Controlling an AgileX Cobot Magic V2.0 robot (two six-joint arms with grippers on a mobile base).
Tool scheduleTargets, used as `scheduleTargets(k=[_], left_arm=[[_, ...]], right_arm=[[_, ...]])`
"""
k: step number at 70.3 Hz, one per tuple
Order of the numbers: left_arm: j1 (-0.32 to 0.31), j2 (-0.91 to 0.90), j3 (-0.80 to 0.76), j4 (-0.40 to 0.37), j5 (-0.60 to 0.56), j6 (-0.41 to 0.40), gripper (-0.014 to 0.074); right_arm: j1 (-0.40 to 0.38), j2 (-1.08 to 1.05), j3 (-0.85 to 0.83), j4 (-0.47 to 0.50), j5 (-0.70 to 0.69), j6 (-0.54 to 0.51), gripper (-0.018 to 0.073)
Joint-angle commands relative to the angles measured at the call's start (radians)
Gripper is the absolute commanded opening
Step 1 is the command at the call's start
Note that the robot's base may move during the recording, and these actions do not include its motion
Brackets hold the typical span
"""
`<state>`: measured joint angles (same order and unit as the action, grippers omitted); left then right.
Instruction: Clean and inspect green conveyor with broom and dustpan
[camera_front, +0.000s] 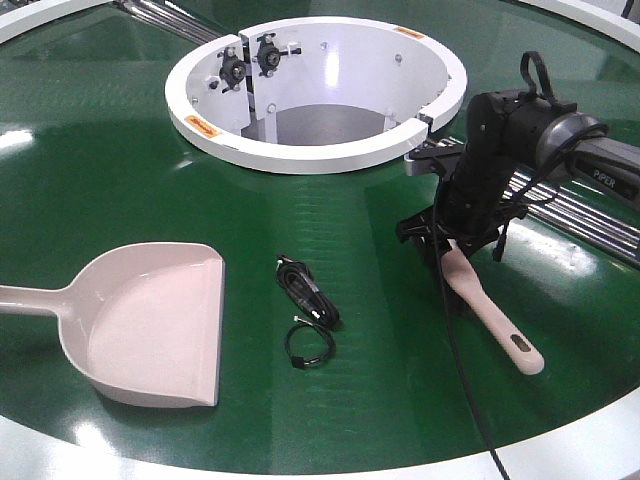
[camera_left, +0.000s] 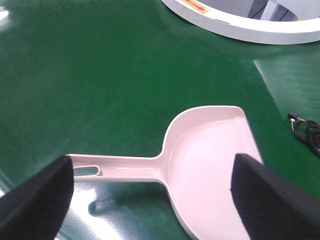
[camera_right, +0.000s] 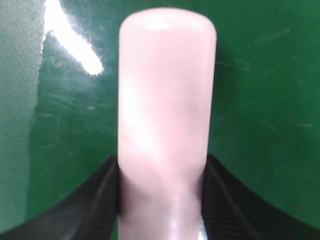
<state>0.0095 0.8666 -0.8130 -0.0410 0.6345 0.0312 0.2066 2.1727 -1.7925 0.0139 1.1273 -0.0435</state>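
Only up close, right fingers (camera_right: 92, 202) tight against the broom (camera_right: 167, 100).

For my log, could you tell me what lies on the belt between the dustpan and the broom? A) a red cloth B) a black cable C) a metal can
B: a coiled black cable lies on the conveyor between dustpan and broom.

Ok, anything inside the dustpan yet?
The dustpan holds nothing visible, only bare plastic; the black cables lie outside it on the green conveyor. What's beneath its floor is covered.
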Motion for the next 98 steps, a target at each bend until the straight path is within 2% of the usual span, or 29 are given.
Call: scheduleTargets(k=[1, 12, 27, 45, 63, 98], left_arm=[[-0.007, -0.006, -0.037, -0.002, -0.060, 0.001, 0.0592], [-0.007, -0.006, -0.037, -0.002, -0.054, 0.001, 0.0592], [-0.007, -0.006, -0.037, -0.002, -0.046, 0.001, 0.0592], [-0.007, -0.006, -0.037, -0.002, -0.024, 0.001, 0.0592], [-0.007, -0.006, -0.037, -0.002, -0.016, 0.054, 0.0592], [-0.007, -0.006, -0.037, -0.002, 0.005, 0.054, 0.0592]], right_arm=[[-0.004, -0.050, -0.025, -0.014, -0.013, 0.014, -0.0015], [-0.004, -0.074, -0.025, -0.014, 0.024, 0.037, -0.0009], [-0.004, -0.092, -0.025, -0.008, 0.165, 0.049, -0.0008], [-0.001, -0.131, -0.022, 0.098, 0.163, 0.071, -0.0006], [-0.001, -0.203, -0.022, 0.087, 0.163, 0.069, -0.0003], [-0.001, -0.330, -0.022, 0.035, 0.164, 0.056, -0.0003]])
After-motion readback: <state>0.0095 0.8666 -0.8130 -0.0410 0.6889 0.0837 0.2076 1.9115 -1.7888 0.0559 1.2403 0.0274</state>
